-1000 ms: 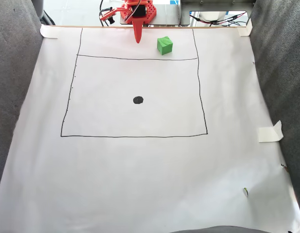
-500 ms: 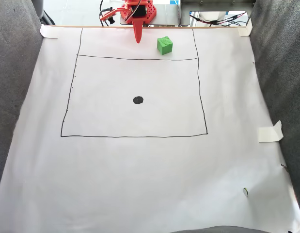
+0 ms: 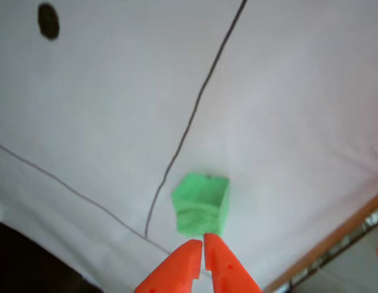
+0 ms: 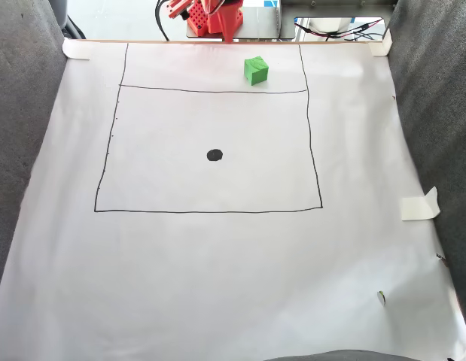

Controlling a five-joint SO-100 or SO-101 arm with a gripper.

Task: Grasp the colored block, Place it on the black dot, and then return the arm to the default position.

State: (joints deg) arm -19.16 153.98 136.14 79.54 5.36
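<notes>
Fingers point(image 3: 203, 249) first: in the other view the two orange tips sit pressed together at the bottom edge, closed on nothing, pointing up the picture at the colored block point(image 3: 201, 204), which lies just beyond them on the white paper point(image 3: 298, 110) over the bench. I see the block beside the drawn line point(image 3: 195, 107), turned so one corner edge faces the tips; it is a cube, so I read no real long axis, only a skew against the line. My worry is that, unless the fingers part before I drive forward, the tips will shove the block away; and with the faces skewed, a pinch could land on corners and twist the cube out. The black dot point(image 3: 48, 21) sits well apart at the upper left. In the fixed view, the arm point(image 4: 214, 16) is tucked at the far edge, fingers too small for me to judge. The block point(image 4: 256, 70) rests in the far strip, right of centre, slightly rotated to the lines, with the dot point(image 4: 214, 155) nearer and left, inside the drawn square.
</notes>
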